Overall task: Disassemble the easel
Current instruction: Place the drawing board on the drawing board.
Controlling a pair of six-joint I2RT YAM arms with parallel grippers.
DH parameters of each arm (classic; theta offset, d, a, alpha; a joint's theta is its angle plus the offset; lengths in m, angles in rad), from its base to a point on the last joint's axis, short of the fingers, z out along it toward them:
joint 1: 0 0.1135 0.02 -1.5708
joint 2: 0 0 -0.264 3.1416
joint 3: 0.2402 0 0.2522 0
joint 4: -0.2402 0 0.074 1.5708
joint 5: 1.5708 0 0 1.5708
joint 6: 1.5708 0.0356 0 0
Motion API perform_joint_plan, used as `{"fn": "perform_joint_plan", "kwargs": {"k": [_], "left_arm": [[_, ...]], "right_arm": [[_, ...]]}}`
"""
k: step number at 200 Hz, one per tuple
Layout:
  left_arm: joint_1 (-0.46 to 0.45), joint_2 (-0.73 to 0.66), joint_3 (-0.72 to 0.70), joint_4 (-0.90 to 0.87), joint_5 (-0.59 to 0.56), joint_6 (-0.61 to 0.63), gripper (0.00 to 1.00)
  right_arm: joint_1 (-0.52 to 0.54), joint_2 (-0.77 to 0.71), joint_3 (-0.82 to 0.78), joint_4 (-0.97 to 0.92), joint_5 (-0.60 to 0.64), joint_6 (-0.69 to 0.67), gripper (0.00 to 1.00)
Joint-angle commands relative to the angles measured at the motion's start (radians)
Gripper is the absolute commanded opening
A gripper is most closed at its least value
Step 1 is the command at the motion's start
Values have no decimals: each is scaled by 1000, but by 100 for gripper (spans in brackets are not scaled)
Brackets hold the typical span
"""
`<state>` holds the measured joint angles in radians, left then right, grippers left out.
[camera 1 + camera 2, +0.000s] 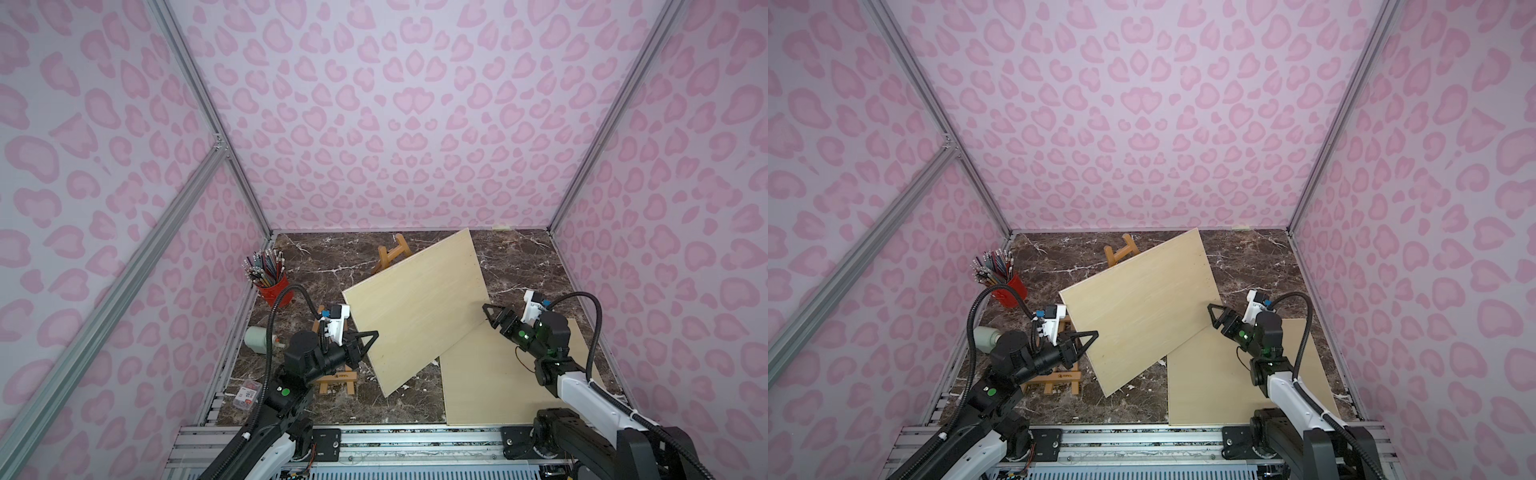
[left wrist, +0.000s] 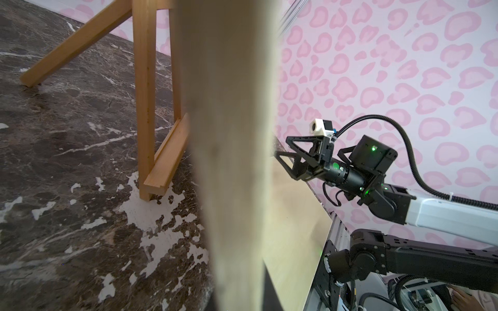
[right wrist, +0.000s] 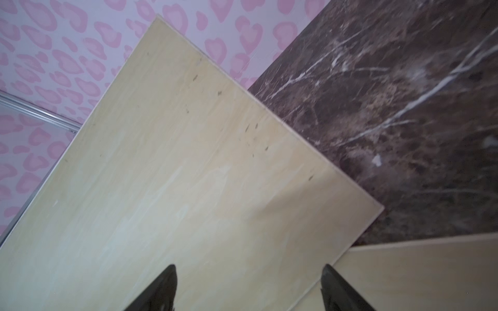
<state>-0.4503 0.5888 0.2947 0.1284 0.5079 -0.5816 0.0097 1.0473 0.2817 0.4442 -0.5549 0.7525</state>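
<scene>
A large pale wooden board (image 1: 415, 307) hangs tilted above the table, and my left gripper (image 1: 374, 334) is shut on its left edge. In the left wrist view that board (image 2: 229, 134) fills the middle as a blurred strip. My right gripper (image 1: 488, 316) is open by the board's lower right corner, its jaws wide apart over the board (image 3: 188, 175) with nothing between them. One small wooden easel (image 1: 392, 253) stands at the back, partly hidden behind the board. A second easel (image 1: 337, 377) stands under my left arm. Another pale board (image 1: 490, 386) lies flat at the front right.
At the left wall stand a red cup of pencils (image 1: 272, 286), a grey-green sharpener (image 1: 257, 338) and a small clear box (image 1: 247, 392). Pink patterned walls close three sides of the dark marble table (image 1: 332, 266). A metal rail (image 1: 395, 440) runs along the front.
</scene>
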Motion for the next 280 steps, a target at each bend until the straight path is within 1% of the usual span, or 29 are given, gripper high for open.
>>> {"fn": "perform_joint_plan", "kwargs": {"k": [1, 15, 29, 57, 77, 103, 125, 140, 170, 195, 215, 247, 280], "left_arm": [[-3, 20, 20, -53, 48, 49, 2], [-2, 32, 25, -55, 49, 51, 2], [-3, 35, 24, -52, 48, 50, 2], [-2, 38, 30, -59, 46, 54, 2], [-3, 40, 28, -58, 43, 52, 2], [-2, 43, 28, -61, 43, 54, 2], [-4, 44, 20, -54, 38, 52, 2], [-2, 48, 21, -53, 38, 53, 2], [-2, 62, 23, -51, 41, 55, 2], [-3, 75, 23, -46, 42, 56, 2], [-2, 79, 26, -43, 35, 52, 2], [-3, 92, 40, -35, 23, 36, 2], [-2, 143, 84, -19, 51, 23, 2]], "right_arm": [[-56, 104, 96, -136, -36, -182, 85], [-68, 202, 207, -227, -48, -296, 86], [-70, 299, 287, -235, -73, -367, 87], [-73, 451, 407, -181, -168, -421, 87], [-86, 554, 517, -186, -239, -503, 87], [-89, 662, 666, -254, -335, -597, 87], [-87, 730, 741, -280, -462, -657, 87], [-81, 771, 789, -345, -516, -716, 87], [-59, 814, 833, -420, -593, -791, 87], [-32, 852, 879, -531, -637, -869, 86], [-19, 852, 897, -593, -666, -908, 85], [-12, 801, 869, -625, -722, -905, 84], [0, 708, 796, -614, -746, -859, 83]]}}
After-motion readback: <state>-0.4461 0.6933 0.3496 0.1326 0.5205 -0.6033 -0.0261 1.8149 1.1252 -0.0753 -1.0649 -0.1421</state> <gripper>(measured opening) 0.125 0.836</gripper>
